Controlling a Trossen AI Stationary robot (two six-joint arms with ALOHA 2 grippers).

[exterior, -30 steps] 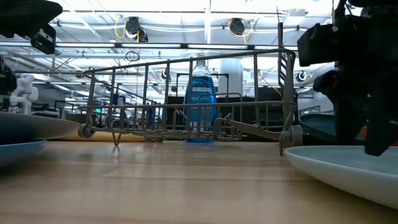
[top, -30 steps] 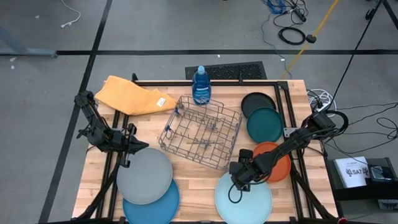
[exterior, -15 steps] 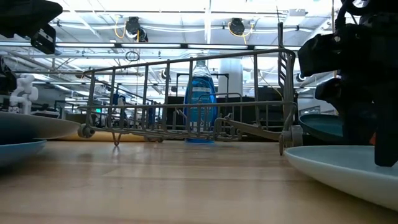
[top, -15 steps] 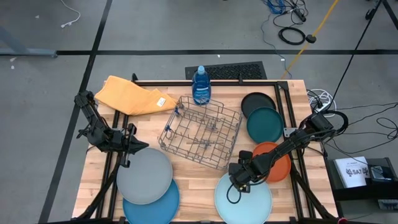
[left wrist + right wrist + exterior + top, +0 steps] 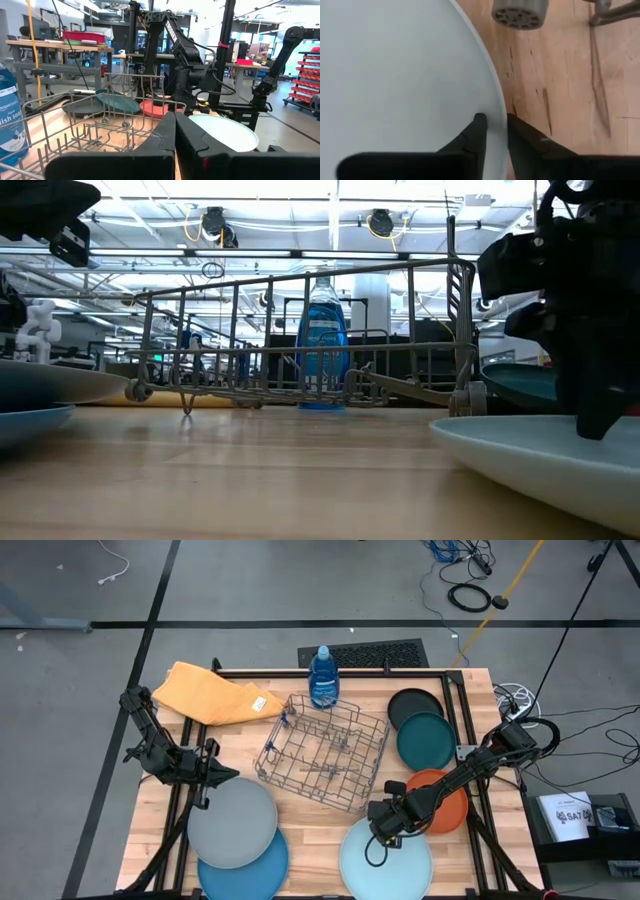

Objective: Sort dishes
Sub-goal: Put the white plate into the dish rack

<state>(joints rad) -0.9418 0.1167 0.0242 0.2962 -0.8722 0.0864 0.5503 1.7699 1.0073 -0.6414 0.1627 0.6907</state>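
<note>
The right tool (image 5: 382,836) grasps the light blue plate (image 5: 385,862) by its rack-side rim (left tool (image 5: 174,131) clenched, farther away).

Bright overhead lighting, soft shadows, foreground blur

We see bare wood on the table (image 5: 310,840) between the grey plate (image 5: 232,822) and the light blue plate (image 5: 385,862); the wire rack (image 5: 322,752) blocks the middle; behind it stands the soap bottle (image 5: 322,677); the orange plate (image 5: 445,800), teal plate (image 5: 425,740) and black plate (image 5: 412,703) crowd the right edge.
</note>
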